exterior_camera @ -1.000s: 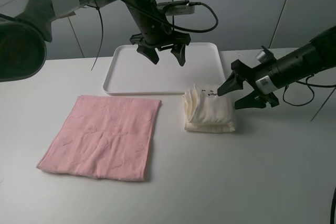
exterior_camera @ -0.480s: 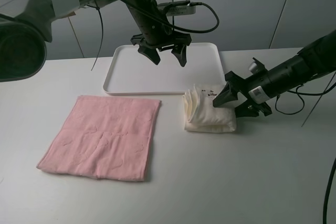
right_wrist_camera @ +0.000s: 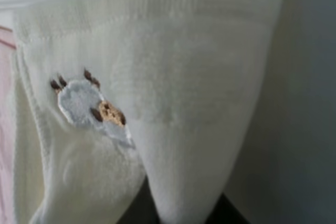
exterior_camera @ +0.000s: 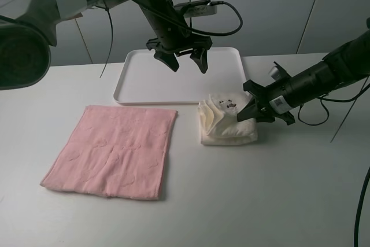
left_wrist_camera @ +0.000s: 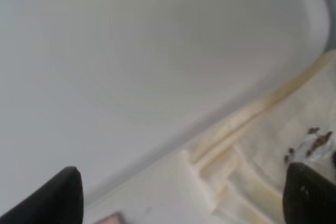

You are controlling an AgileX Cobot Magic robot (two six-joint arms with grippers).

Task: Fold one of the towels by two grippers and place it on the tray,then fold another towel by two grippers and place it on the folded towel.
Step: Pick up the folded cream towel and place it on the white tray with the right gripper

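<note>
Cream-white towel: folded into a thick, layered wad, lying on the table just in front of the tray's right front corner, not on the tray. A small embroidered patch faces up near its rear edge. Right gripper: low at the towel's right side, jaws clamped on that edge. The right wrist view shows the cloth narrowing into a pinch between the dark jaws. Left gripper: raised above the tray's rear half, jaws spread wide and holding nothing. Its fingers point down with white tray surface beneath. Tray: bare, resting on the table behind both towels. Pink towel: spread flat and unfolded on the table, to the left of the cream-white towel and apart from it, touched by neither gripper.
</note>
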